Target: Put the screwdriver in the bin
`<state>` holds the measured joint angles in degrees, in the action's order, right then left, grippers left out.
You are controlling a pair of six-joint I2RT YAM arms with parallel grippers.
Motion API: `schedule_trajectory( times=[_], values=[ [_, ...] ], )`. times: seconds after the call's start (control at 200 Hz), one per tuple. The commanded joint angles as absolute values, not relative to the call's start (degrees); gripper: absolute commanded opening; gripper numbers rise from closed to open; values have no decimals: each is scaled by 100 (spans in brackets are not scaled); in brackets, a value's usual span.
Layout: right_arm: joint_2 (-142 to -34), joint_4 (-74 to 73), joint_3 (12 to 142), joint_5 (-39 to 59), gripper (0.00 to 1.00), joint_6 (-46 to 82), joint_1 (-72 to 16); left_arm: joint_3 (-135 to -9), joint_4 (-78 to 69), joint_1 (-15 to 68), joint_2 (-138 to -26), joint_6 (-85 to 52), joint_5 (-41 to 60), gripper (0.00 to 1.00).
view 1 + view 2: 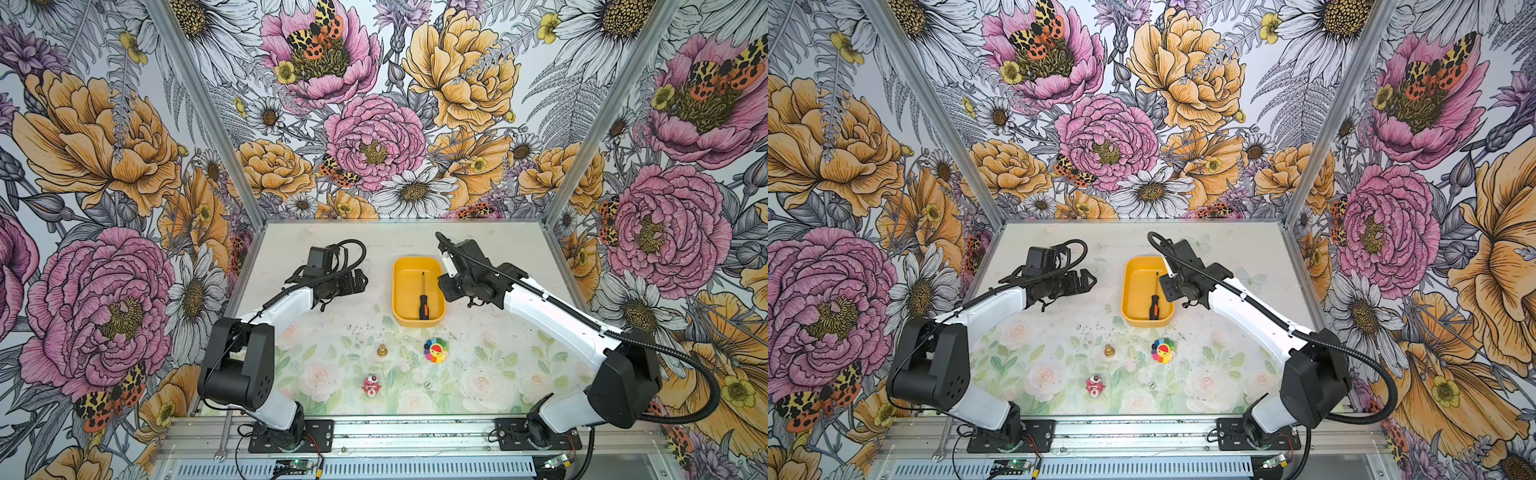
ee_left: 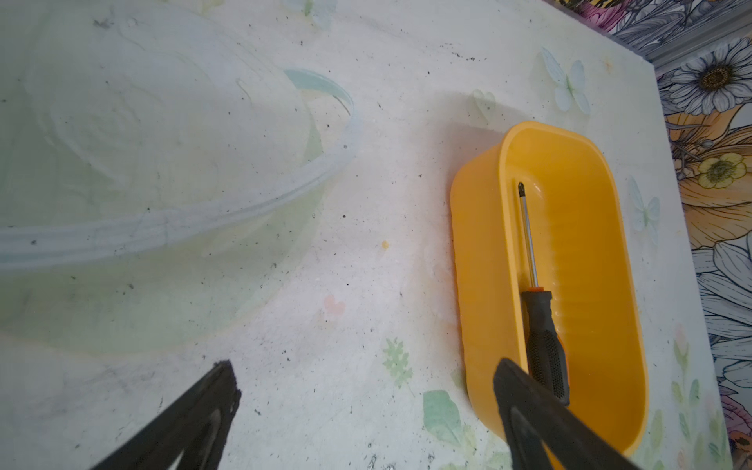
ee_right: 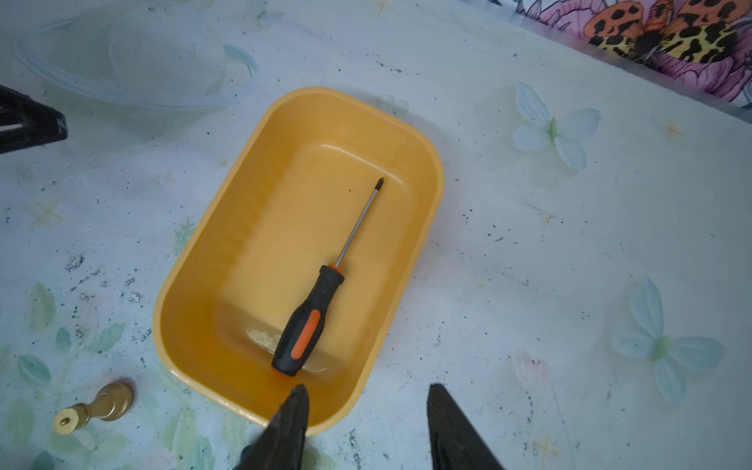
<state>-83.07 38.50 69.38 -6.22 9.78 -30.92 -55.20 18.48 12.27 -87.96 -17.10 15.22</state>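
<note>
Inside the bin [image 2: 480, 244] lies the screwdriver [image 2: 543, 337], left jaws parted; right jaws parted too.

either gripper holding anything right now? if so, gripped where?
Nothing is held. The left gripper and right gripper are both open and empty. The screwdriver lies loose in the bin.

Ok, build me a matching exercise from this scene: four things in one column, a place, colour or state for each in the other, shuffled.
Things:
1. screwdriver
2. right gripper
3. flower toy
4. brass piece

Places, colours, states:
A. gold-coloured, on the mat
B. lying flat inside the bin
C. rainbow petals, on the mat
D. open, holding nothing

Pairs: 1-B, 2-D, 3-C, 4-A.
</note>
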Motion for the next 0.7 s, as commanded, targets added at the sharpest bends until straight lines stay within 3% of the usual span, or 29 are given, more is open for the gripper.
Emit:
schedule_trajectory(
  times=[0.0, 0.325, 0.691],
  values=[
    [-7758, 3208, 6539, -326, 49, 677, -2625, -5552, 1932, 1242, -8364, -1466, 1067, 99],
    [-6574, 1668, 4984, 88, 49, 406, -1092, -5118, 1698, 1126, -7414, -983, 29, 99],
    [-6146, -212, 3510, 488, 49, 1079, 299, -3688, -516, 457, -6459, -454, -25, 99]
  ],
)
